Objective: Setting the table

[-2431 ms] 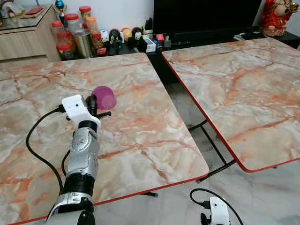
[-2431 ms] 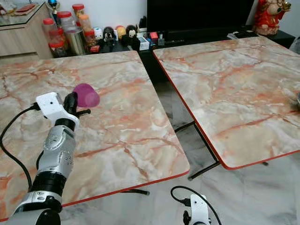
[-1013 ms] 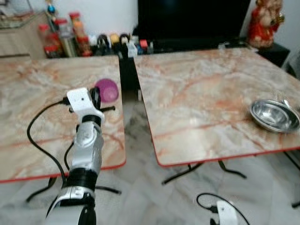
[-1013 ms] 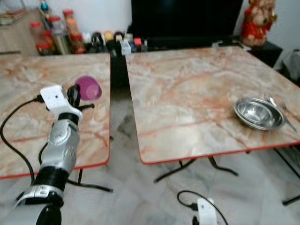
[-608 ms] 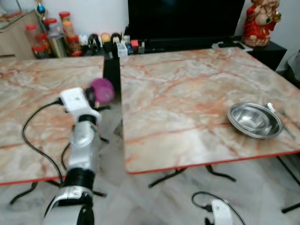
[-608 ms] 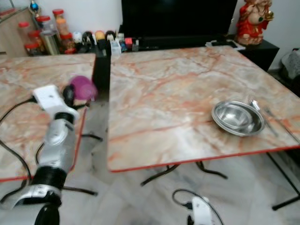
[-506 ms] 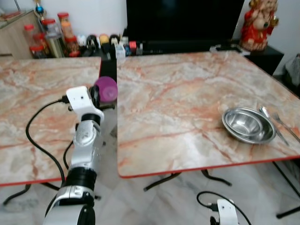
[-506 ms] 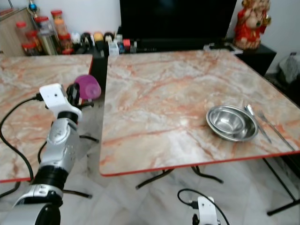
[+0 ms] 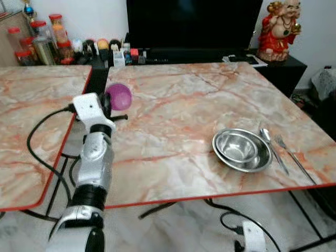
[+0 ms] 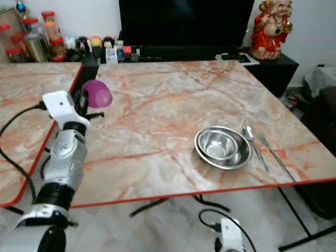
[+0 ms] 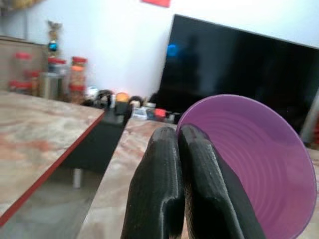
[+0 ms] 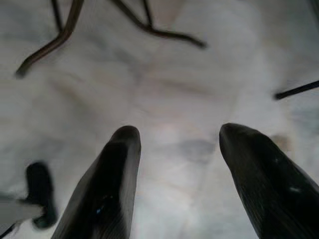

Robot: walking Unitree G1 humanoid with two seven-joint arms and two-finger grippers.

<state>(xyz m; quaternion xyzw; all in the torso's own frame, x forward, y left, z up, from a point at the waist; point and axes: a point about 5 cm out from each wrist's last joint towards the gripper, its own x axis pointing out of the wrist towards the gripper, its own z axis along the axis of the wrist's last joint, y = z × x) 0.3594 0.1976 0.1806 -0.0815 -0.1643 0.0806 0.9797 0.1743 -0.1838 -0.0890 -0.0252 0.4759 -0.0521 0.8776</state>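
From here the left gripper (image 11: 180, 137) has its two black fingers (image 11: 157, 184) pressed tight together on the near rim of a purple plastic cup (image 11: 254, 164). The cup lies tipped on its side in the grip, its ribbed inside facing the camera. Below it runs a marble-patterned table (image 11: 107, 209) with orange veins; a second table (image 11: 35, 144) of the same pattern, edged in red, stands just beside it across a narrow gap. Behind them a large dark television (image 11: 239, 69) sits against a white wall. Beside the television, red-lidded jars (image 11: 75, 79) and small figurines (image 11: 112, 97) crowd a low stand.
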